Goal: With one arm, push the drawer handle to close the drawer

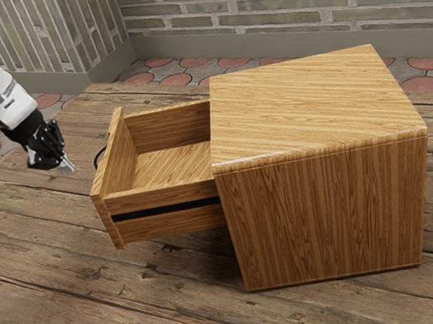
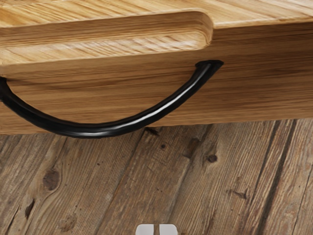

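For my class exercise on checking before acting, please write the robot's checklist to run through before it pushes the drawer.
1. Drawer pulled out of the cabinet: ok.
2. Handle in sight: ok.
3. End effector on the handle's outer side, away from the cabinet: ok.
4. Fingertips together for pushing: ok.
5. End effector touching the handle: not ok, a gap remains.
6. End effector level with the handle: cannot tell.

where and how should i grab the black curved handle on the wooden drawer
Likely best at the middle of the black curved handle, where it bows farthest from the wooden drawer front and leaves a gap; come from outside, facing that front, opened fingers straddling the bar.
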Tool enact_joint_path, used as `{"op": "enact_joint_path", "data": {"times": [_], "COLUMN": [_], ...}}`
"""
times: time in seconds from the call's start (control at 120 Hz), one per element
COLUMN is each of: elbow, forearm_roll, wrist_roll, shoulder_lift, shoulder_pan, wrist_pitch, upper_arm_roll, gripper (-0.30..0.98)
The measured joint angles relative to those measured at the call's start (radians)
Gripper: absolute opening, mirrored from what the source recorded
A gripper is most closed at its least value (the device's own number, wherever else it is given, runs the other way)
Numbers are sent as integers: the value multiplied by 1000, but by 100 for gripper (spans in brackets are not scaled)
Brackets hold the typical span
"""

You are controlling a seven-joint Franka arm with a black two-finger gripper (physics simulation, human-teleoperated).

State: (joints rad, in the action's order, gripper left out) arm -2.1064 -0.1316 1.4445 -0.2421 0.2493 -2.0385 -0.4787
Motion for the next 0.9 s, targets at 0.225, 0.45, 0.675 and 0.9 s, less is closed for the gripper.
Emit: {"op": "enact_joint_path", "data": {"times": [0.225, 0.45, 0.675, 0.9], "elbow": [16, 31, 34, 49], "forearm_roll": [-7, -13, -23, -43], "wrist_roll": [-4, -8, -11, -14], "shoulder_lift": [22, 48, 66, 96], "shoulder_pan": [16, 34, 48, 65], "wrist_pitch": [-8, -14, -34, -50], "upper_arm_roll": [4, 5, 5, 6], "gripper": [-10, -10, -10, -10]}}
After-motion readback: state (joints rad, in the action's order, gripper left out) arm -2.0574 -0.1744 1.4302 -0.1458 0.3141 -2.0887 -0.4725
